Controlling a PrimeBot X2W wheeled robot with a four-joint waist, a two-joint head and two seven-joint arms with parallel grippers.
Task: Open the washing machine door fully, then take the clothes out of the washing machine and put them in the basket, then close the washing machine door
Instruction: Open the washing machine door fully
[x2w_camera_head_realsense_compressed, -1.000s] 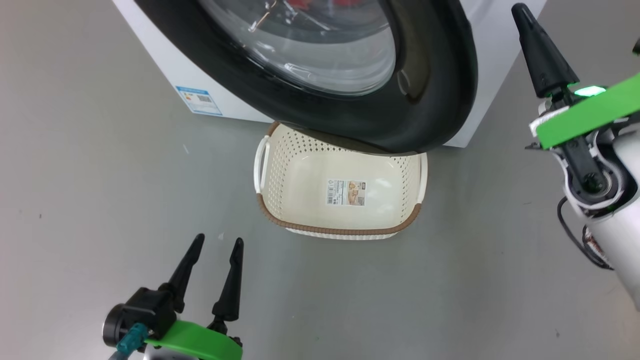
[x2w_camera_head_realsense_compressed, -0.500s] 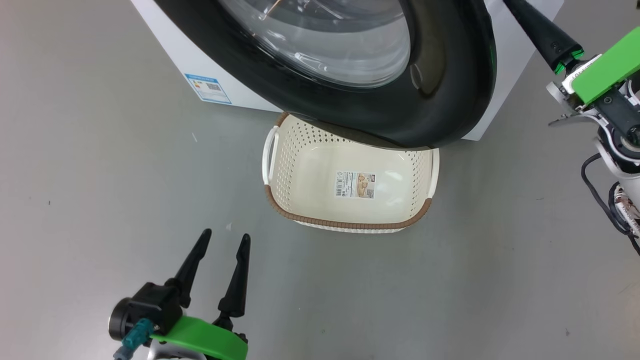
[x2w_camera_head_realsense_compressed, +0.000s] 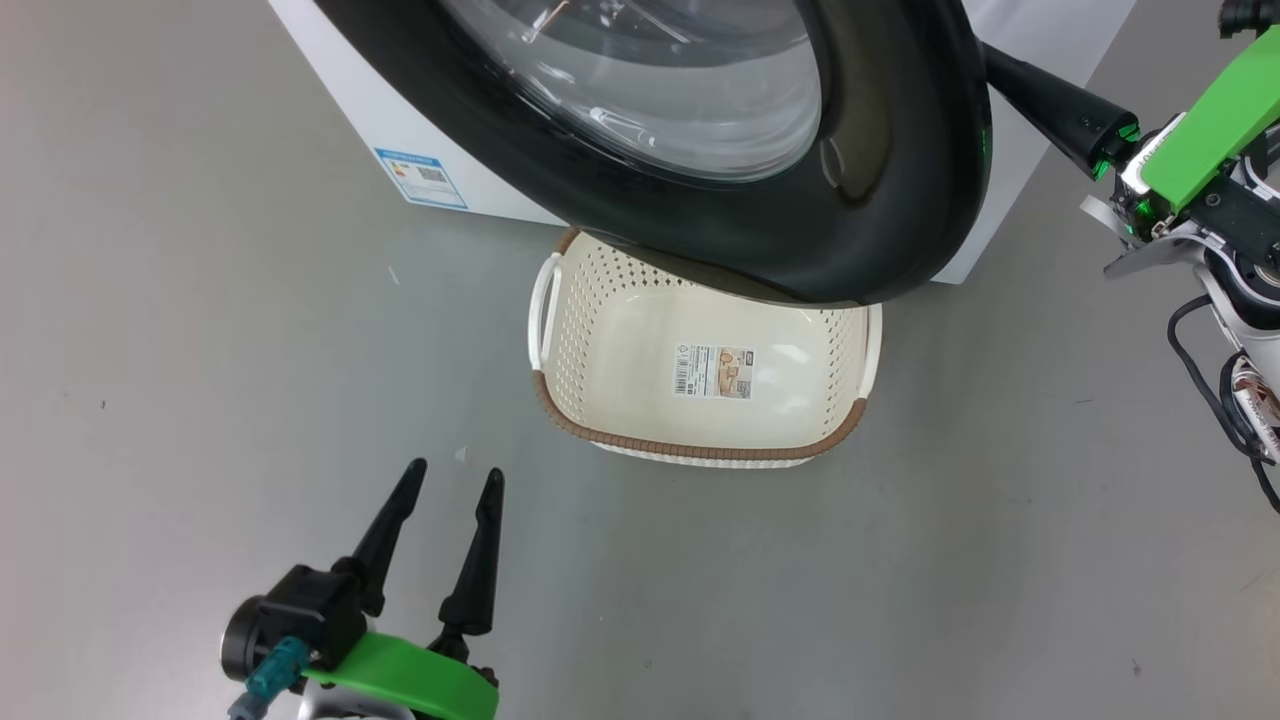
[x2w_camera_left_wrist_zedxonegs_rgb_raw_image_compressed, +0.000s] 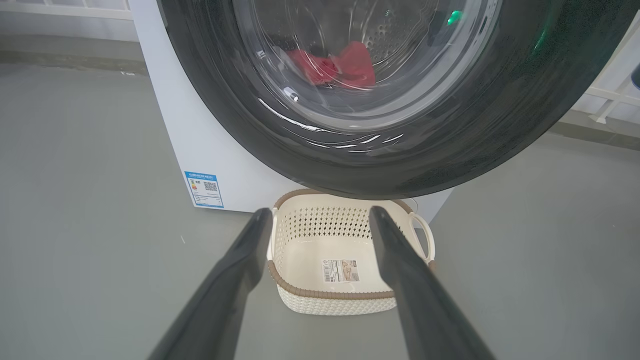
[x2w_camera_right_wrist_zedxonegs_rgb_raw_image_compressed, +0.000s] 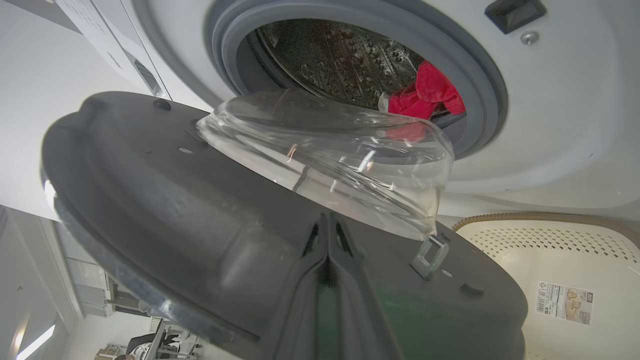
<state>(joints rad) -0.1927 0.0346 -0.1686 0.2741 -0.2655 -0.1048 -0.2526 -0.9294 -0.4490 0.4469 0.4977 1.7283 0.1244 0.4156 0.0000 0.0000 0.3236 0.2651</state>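
Spreading across the head view is a smooth grey floor (x2w_camera_head_realsense_compressed: 200, 320), bare concrete-like, with a few small pale flecks. In the left wrist view a pale rail runs along the wall foot at eleven o'clock and again at three o'clock. The right wrist view shows, at seven o'clock, a slice of a room with long ceiling lights and dim furniture, too small to tell more.

On this floor stands the washing machine (x2w_camera_left_wrist_zedxonegs_rgb_raw_image_compressed: 170, 135), white, with a blue label sticker (x2w_camera_head_realsense_compressed: 421, 178) low on its front. The washing machine door (x2w_camera_head_realsense_compressed: 900, 150) is swung partway out, its black rim overhanging the far edge of the basket (x2w_camera_head_realsense_compressed: 690, 450), which sits on the floor at six o'clock of the door with a paper label (x2w_camera_head_realsense_compressed: 714, 371) on its base. The clothes (x2w_camera_right_wrist_zedxonegs_rgb_raw_image_compressed: 425, 95) lie red inside the drum (x2w_camera_right_wrist_zedxonegs_rgb_raw_image_compressed: 330, 60), against the grey rubber ring (x2w_camera_right_wrist_zedxonegs_rgb_raw_image_compressed: 480, 75).

Left jaws hang above the floor at seven o'clock of the head view, fingers (x2w_camera_head_realsense_compressed: 478, 560) spread apart, holding nothing and touching nothing.

Right jaws are pressed together, fingers (x2w_camera_right_wrist_zedxonegs_rgb_raw_image_compressed: 305, 300) parted by a thin slit and holding nothing. They point at the door's grey inner face, just at nine o'clock of the metal latch (x2w_camera_right_wrist_zedxonegs_rgb_raw_image_compressed: 430, 256) and below the glass bowl (x2w_camera_right_wrist_zedxonegs_rgb_raw_image_compressed: 340, 150); whether the tips touch that face I cannot tell.
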